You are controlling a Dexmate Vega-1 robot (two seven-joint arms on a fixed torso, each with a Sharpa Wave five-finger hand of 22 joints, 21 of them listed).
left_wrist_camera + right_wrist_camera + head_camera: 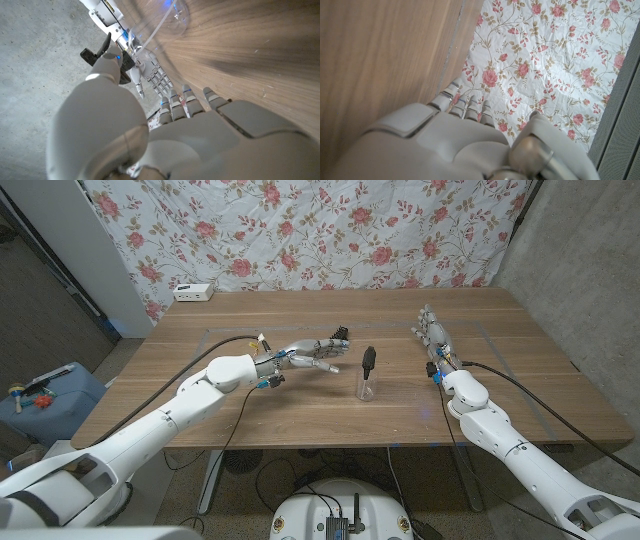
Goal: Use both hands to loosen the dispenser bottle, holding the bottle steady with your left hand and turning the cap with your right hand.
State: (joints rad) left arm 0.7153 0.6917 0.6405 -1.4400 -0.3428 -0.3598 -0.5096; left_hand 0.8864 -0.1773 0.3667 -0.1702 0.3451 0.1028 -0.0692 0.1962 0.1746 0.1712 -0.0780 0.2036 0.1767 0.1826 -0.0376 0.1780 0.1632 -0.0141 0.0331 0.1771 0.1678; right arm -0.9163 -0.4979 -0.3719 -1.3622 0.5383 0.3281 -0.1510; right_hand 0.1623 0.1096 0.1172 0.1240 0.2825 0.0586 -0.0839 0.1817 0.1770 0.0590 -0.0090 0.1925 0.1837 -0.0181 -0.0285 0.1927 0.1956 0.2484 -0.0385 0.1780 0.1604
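No writing, label, brand, number or sign can be read anywhere. The small clear dispenser bottle with its black cap, standing near the middle of the bench, shows no legible label. The white box at about eleven o'clock on the bench, by the far edge, carries marks too small to make out. The flowered cloth behind has roses only, no lettering.
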